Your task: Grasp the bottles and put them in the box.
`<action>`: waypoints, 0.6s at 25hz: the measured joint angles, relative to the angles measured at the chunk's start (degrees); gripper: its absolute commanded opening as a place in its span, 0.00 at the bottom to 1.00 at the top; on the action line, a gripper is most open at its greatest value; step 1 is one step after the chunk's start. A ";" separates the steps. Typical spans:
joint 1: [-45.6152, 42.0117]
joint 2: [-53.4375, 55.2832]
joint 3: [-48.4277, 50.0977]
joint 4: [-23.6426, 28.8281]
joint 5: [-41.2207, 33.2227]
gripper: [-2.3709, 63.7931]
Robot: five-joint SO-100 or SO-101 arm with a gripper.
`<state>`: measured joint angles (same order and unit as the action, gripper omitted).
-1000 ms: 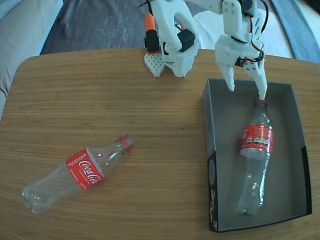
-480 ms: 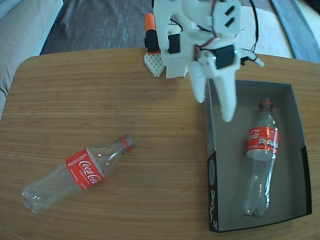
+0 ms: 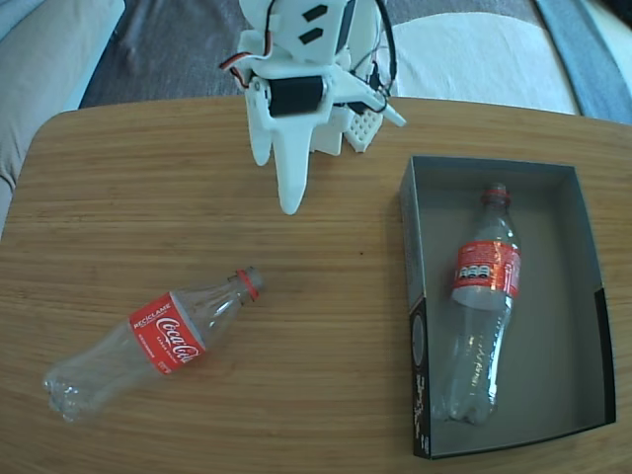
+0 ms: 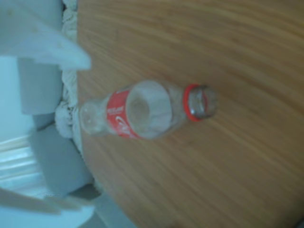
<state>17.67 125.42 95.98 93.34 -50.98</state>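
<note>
Fixed view: nearest the camera, at about eight o'clock on the wooden worktop (image 3: 326, 375), a clear Coca-Cola bottle (image 3: 148, 343) lies on its side, its base toward the lower left edge and its red-ringed neck pointing up toward two o'clock, the red label facing up. At about four o'clock sits the box (image 3: 590, 296), a shallow cardboard tray with a grey floor and black outer sides, its long side running near to far. Inside it a second Coca-Cola bottle (image 3: 479, 306) lies lengthwise on the left half of the floor, base toward the near wall, neck toward the far wall. Further back, near twelve o'clock, the white arm hangs over the bare worktop, well apart from both bottles; its claw (image 3: 276, 183) points down with the two fingers parted and nothing between them. In the wrist view the loose bottle (image 4: 142, 110) shows blurred on the wood close to the worktop's edge, with a white finger (image 4: 42, 45) at the upper left.
</note>
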 measured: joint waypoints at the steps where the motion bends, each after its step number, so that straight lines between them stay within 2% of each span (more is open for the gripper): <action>1: 0.44 0.00 0.09 0.79 -2.02 0.62; 4: 0.26 0.09 2.72 0.79 -3.78 0.72; 8: 0.70 0.09 7.91 0.79 -3.78 0.79; 12: 0.35 0.09 13.62 0.09 -3.96 0.79; 15: 0.26 0.09 16.61 -4.22 -4.66 0.79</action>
<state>17.93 125.51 112.59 89.12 -55.63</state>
